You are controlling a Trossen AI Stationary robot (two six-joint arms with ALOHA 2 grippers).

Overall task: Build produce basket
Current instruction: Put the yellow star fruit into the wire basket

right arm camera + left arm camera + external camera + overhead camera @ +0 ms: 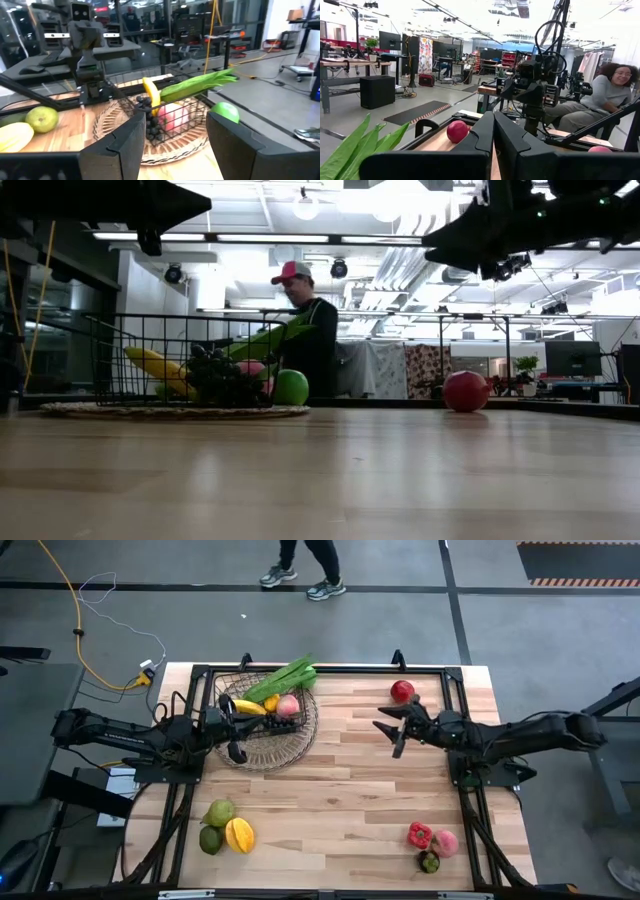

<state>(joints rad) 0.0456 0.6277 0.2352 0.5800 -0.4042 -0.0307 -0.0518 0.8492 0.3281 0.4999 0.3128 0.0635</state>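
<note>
Item: basket (268,735), dark wire mesh on a woven round rim, at the far-left part of the table (340,800). Holds a banana (249,707), a pink fruit (287,706), dark grapes (284,726) and a green leafy stalk (283,678).

Orientation: the stalk's long axis runs diagonally, its leaf tips pointing over the far rim toward the table's far edge; the banana lies across the basket.

Step in hand, as judged: partway through filling.

Left pincer (237,752): fully closed, empty, over the basket's near rim.

Right pincer (390,732): half parted, holding nothing, just beside the red apple (402,691), facing the basket.

Outstanding: apple; green and yellow pieces (226,827) near-left; red, pink and dark pieces (430,840) near-right.

Next move probably calls for turning the right pincer onto the apple.
</note>
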